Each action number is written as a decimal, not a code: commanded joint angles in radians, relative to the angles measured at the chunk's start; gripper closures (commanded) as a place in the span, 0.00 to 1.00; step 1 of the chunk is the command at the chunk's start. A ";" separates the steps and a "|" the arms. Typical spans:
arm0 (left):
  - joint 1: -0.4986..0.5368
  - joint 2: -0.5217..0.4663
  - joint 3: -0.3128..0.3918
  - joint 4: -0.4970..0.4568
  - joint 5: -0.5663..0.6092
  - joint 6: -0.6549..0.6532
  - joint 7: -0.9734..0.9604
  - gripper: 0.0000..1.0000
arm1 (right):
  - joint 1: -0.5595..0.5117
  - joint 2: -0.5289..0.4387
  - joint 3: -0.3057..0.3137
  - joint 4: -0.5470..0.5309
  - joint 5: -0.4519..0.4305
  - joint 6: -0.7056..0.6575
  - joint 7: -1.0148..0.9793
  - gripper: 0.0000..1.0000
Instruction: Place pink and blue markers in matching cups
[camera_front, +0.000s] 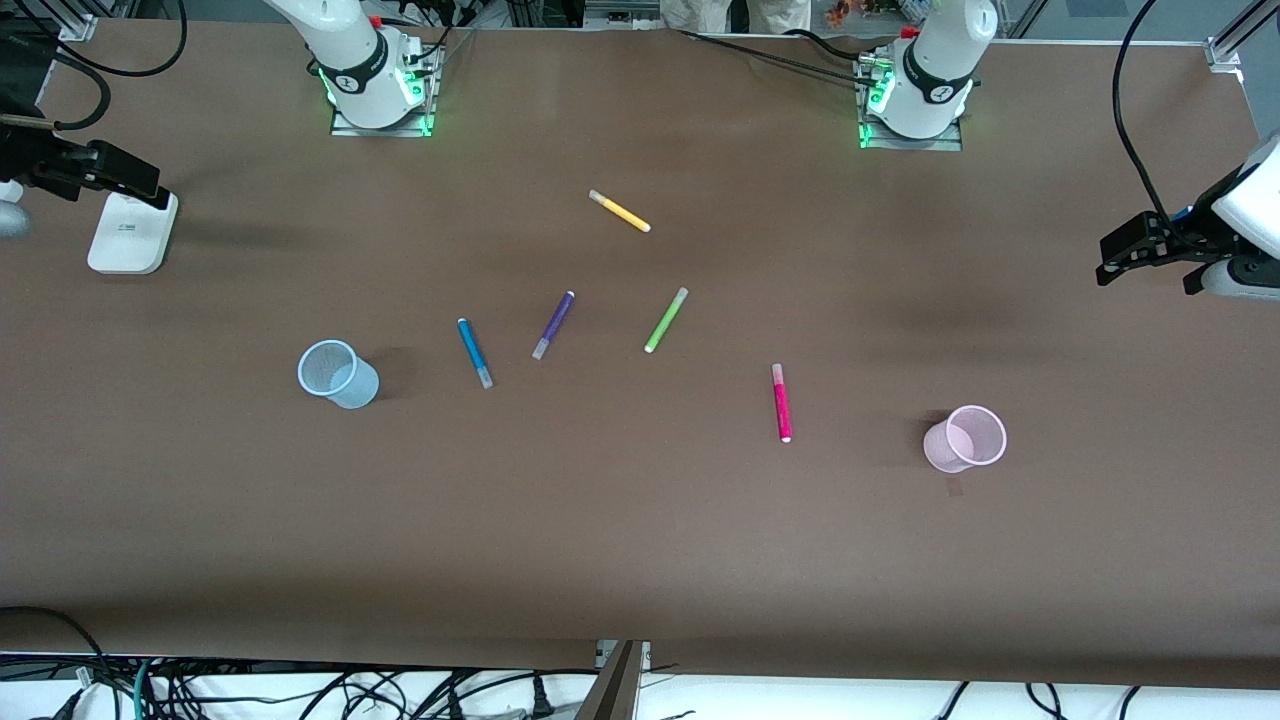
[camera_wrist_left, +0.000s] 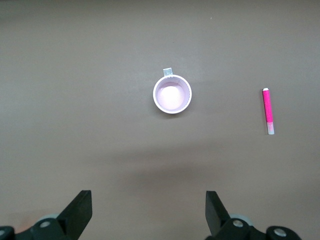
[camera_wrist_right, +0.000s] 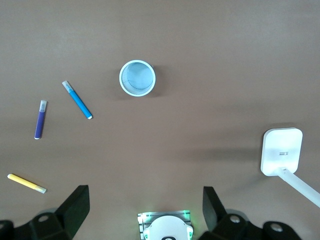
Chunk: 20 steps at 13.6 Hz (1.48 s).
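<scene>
The pink marker (camera_front: 781, 402) lies flat on the brown table, apart from the pale pink cup (camera_front: 965, 438), which stands upright toward the left arm's end. The blue marker (camera_front: 474, 352) lies flat beside the upright light blue cup (camera_front: 338, 374), toward the right arm's end. My left gripper (camera_front: 1108, 262) is open and empty, high over the left arm's end; its wrist view shows the pink cup (camera_wrist_left: 172, 94) and pink marker (camera_wrist_left: 268, 111). My right gripper (camera_front: 150, 185) is open and empty, high over the right arm's end; its wrist view shows the blue cup (camera_wrist_right: 137, 78) and blue marker (camera_wrist_right: 77, 99).
A purple marker (camera_front: 553, 324), a green marker (camera_front: 666, 319) and a yellow marker (camera_front: 620, 211) lie near the table's middle, farther from the front camera than the pink marker. A white stand base (camera_front: 130, 232) sits below my right gripper.
</scene>
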 joint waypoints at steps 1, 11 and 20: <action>-0.004 0.009 -0.017 0.009 0.020 -0.013 0.001 0.00 | -0.013 -0.006 0.011 -0.002 0.001 -0.005 -0.018 0.00; -0.004 0.018 -0.031 0.009 0.017 -0.017 -0.001 0.00 | 0.114 0.232 0.022 -0.003 0.009 0.128 -0.009 0.00; -0.065 0.250 -0.048 0.111 -0.006 0.033 -0.062 0.00 | 0.308 0.533 0.031 -0.097 0.023 0.587 -0.003 0.00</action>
